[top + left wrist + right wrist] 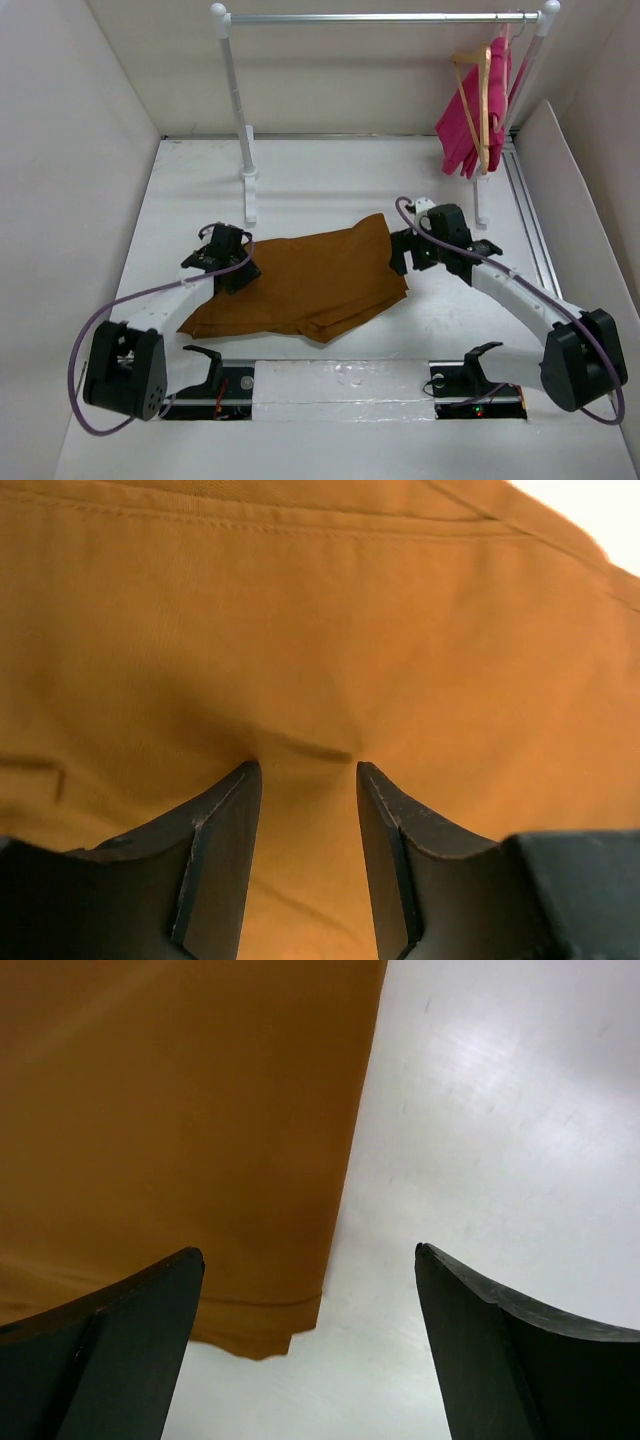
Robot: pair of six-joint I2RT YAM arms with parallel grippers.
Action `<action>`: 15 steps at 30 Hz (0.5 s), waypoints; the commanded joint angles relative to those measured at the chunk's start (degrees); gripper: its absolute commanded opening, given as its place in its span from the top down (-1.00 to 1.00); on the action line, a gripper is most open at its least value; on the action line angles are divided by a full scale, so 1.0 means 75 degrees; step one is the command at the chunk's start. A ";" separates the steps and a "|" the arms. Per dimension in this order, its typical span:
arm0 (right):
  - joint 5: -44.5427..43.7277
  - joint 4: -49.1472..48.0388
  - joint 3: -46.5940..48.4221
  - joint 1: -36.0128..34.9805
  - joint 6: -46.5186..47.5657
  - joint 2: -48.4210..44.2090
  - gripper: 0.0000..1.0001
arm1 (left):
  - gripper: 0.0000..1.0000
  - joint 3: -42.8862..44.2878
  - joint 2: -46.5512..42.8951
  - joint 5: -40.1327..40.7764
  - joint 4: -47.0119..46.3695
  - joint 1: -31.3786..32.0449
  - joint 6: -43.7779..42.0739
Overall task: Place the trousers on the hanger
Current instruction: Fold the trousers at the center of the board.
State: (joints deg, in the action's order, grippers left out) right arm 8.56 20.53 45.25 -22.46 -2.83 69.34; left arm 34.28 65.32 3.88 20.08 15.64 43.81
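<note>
The rust-brown trousers (305, 280) lie folded flat on the white table. My left gripper (240, 270) is on their left end. In the left wrist view its jaws stand partly apart, the left gripper (305, 765) pressing into the trousers (300, 610), with a small pucker of cloth between the tips. My right gripper (400, 255) is at their right edge. In the right wrist view the right gripper (308, 1250) is wide open and empty over the trousers' corner (180, 1110) and bare table. The tan wooden hanger (484, 100) hangs at the right end of the rail.
A white-and-silver clothes rail (380, 17) stands at the back of the table, with a bright pink garment (466, 125) hanging beside the hanger. White walls enclose the table on the left, back and right. A metal track (532, 220) runs along the right side.
</note>
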 commanded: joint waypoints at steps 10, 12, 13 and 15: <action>0.2821 -0.2164 -0.2540 0.1119 -0.0618 0.0318 0.09 | 0.23 0.0643 0.2140 0.0865 -0.1551 -0.0993 -0.0123; 0.2820 -0.2152 -0.2728 0.1271 -0.0689 0.0048 0.54 | 0.24 0.0795 0.2329 0.0772 -0.1622 -0.1264 -0.0181; 0.2924 -0.2291 -0.2834 0.1376 -0.0712 -0.0045 0.87 | 0.24 0.0947 0.2469 0.0725 -0.1657 -0.1485 -0.0181; 0.3089 -0.2456 -0.3092 0.1377 -0.0841 -0.0187 1.00 | 0.25 0.1264 0.2622 0.0620 -0.1587 -0.1558 -0.0205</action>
State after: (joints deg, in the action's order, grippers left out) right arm 28.05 7.14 24.12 -12.99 -7.77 70.26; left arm 41.43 82.15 3.77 10.72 6.63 44.14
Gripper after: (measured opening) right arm 0.050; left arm 0.381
